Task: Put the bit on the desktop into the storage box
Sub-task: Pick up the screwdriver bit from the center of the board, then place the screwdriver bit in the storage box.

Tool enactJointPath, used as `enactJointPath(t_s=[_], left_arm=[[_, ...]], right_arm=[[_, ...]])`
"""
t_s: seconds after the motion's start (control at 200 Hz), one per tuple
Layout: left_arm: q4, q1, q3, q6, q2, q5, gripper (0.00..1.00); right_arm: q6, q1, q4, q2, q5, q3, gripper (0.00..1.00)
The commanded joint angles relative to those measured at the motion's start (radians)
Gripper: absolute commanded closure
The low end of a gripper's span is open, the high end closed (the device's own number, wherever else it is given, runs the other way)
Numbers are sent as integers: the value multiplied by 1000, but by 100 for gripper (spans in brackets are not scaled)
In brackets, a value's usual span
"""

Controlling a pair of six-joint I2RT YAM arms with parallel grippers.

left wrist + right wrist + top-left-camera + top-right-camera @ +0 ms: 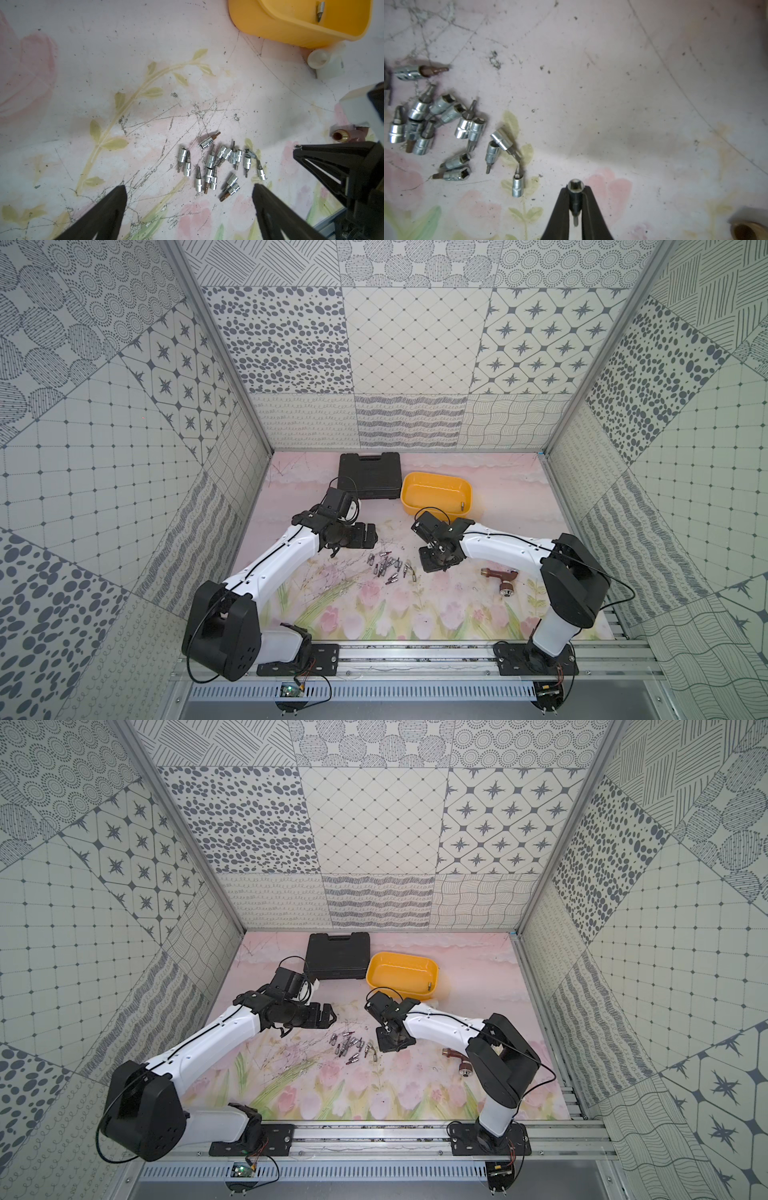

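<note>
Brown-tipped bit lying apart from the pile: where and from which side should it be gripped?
I would grip the brown-tipped bit by its chrome barrel, straight down from above, jaws across its width. It lies flat, the barrel is its thickest part, and no other bit of the pile touches it.

We are seeing the case (369, 475) sitting just left of the storage box (432, 493); a bit (461, 506) lying inside that box; the heap of bits (388, 566) lying before it; the tap (500, 578) lying before it, rightward.
</note>
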Motion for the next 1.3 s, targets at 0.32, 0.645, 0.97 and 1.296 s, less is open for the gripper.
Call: enactJointPath(t_s=[0.32, 0.645, 0.97, 1.296], left_arm=[[-27, -3, 18, 12, -18, 4, 1], [-33, -3, 10, 4, -27, 7, 1], [-30, -2, 8, 0, -24, 11, 1], [-24, -3, 4, -3, -27, 17, 1]], right_arm=[[-172, -181, 10, -12, -3, 186, 90], [-253, -307, 10, 94, 27, 351, 90], [-257, -386, 12, 276, 8, 516, 90], [-245, -419, 11, 392, 37, 575, 90]])
